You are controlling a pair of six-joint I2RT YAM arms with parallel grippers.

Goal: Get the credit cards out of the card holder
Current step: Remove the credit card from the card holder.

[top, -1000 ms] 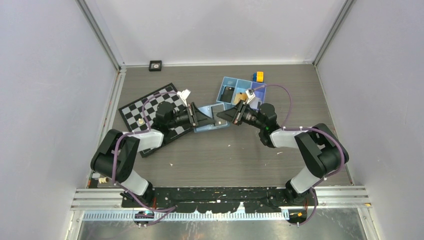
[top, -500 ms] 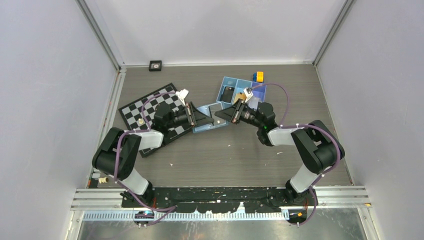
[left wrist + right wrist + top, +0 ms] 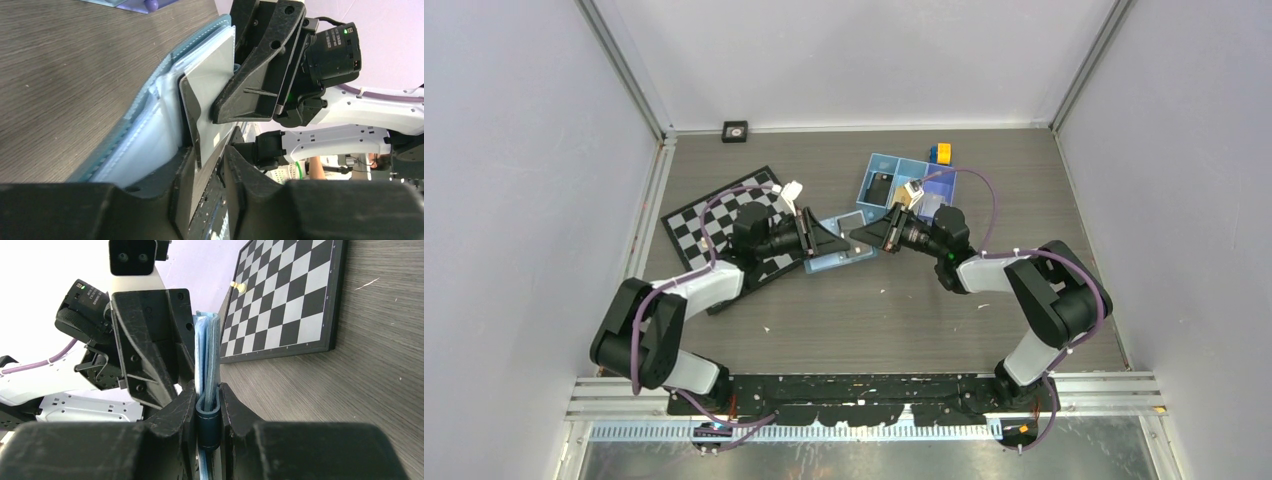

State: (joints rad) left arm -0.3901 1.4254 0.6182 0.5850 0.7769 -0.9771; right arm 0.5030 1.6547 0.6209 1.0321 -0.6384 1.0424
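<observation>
- The card holder sits mid-table, well above the wood, between the two gripper tips, which face each other from left and right.
- The right gripper is clenched on the holder's right edge, one finger pressed to each side of it.
- The left gripper meets the holder's left end. The silvery grey card stands out of a pocket, between its fingers. Whether they pinch it I cannot tell.
- The holder's long axis runs left to right, with the right end a little farther.
- Print on the camera body is too small to read.
- A black card and an orange-tan card lie in the blue tray, just beyond the holder to the right.
- The chessboard lies to the left.
</observation>
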